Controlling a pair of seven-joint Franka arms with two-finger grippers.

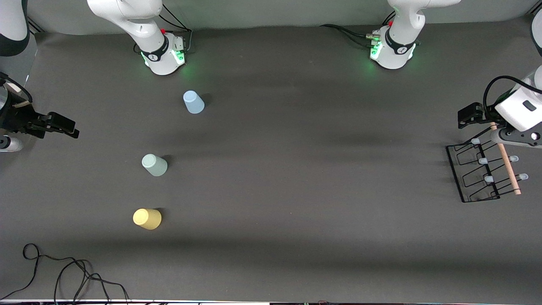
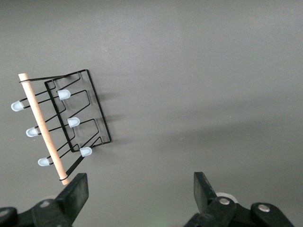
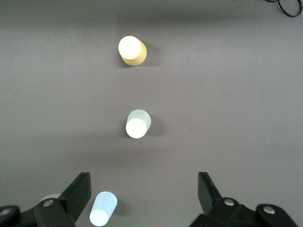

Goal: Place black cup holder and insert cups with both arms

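The black cup holder (image 1: 509, 169) stands at the left arm's end of the table, with a wooden rod on top and pale blue prong tips; it also shows in the left wrist view (image 2: 43, 127). My left gripper (image 1: 468, 115) (image 2: 139, 189) is open and empty, over the table beside the rack's end toward the bases. Three cups stand upside down toward the right arm's end: light blue (image 1: 193, 102) (image 3: 103, 209), mint green (image 1: 154, 164) (image 3: 138, 124), and yellow (image 1: 147, 219) (image 3: 131, 50) nearest the front camera. My right gripper (image 1: 67, 127) (image 3: 143, 189) is open and empty, up over the table edge, apart from the cups.
A loose black cable (image 1: 63, 271) lies at the table's corner near the front camera, at the right arm's end; it also shows in the right wrist view (image 3: 289, 7). The small white rounded piece at that table edge is part of my right arm. The dark mat (image 1: 296, 169) stretches between cups and rack.
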